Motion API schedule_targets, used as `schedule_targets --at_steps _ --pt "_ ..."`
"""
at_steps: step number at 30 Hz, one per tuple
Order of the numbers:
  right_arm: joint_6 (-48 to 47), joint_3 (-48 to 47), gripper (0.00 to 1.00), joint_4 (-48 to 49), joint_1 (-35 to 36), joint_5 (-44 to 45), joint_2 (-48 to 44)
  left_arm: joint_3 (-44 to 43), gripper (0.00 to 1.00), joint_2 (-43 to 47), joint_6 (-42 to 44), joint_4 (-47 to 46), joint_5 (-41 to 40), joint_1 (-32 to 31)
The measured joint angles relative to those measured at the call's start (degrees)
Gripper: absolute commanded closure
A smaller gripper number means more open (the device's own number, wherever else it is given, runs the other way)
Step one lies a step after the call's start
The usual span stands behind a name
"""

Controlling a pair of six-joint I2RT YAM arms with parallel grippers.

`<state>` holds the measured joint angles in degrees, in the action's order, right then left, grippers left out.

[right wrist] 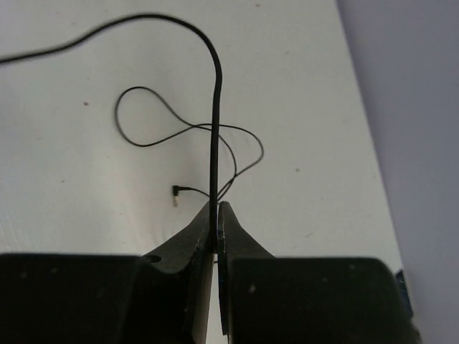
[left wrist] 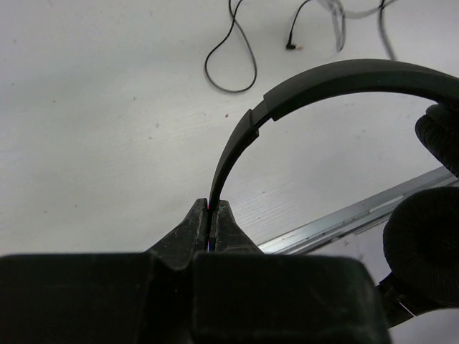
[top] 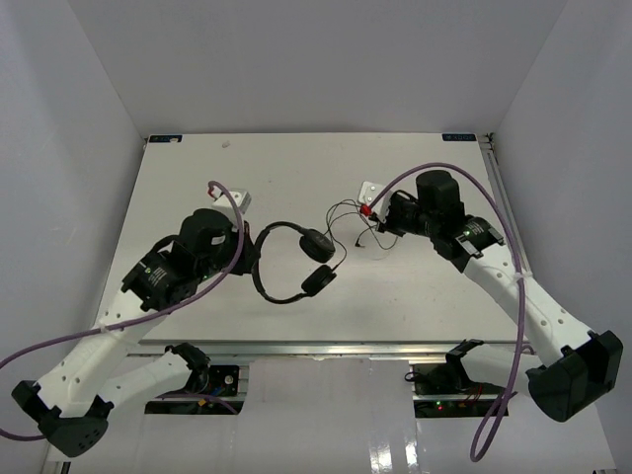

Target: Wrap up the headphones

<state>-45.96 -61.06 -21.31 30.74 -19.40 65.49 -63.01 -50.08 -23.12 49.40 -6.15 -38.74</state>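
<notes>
Headphones (top: 316,245) are held up over mid-bench (top: 425,291), both earcups (left wrist: 423,251) facing centre. My left gripper (left wrist: 213,215) is clenching the thin headband (left wrist: 337,75) at its left end. Cord (right wrist: 215,107) is looping loose over to my right gripper (right wrist: 216,215), which is pinching it tight. Jack plug (right wrist: 174,192) is lying on the bench beside it.

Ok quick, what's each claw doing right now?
Left claw: shut on the headband.
Right claw: shut on the cord.
</notes>
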Motion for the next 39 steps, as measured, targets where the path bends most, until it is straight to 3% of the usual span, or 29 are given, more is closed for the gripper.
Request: schedule_targets --at_steps 5,14,24,39 --pt "-3.4 -8.7 0.92 -1.4 0.0 2.7 -2.2 2.7 1.00 -5.7 3.7 -1.0 0.1 0.0" --pt "-11.0 -20.9 0.92 -4.3 1.1 -4.1 -4.0 2.6 1.00 -14.9 7.9 -6.5 1.8 0.0" --pt "-12.8 -22.0 0.92 -5.5 3.3 -9.9 -1.5 0.8 1.00 -19.8 9.5 -11.2 5.7 0.0" --pt "-10.6 -24.6 0.92 -4.1 10.1 -6.4 5.1 -0.9 1.00 -23.7 10.6 -14.1 10.3 0.0"
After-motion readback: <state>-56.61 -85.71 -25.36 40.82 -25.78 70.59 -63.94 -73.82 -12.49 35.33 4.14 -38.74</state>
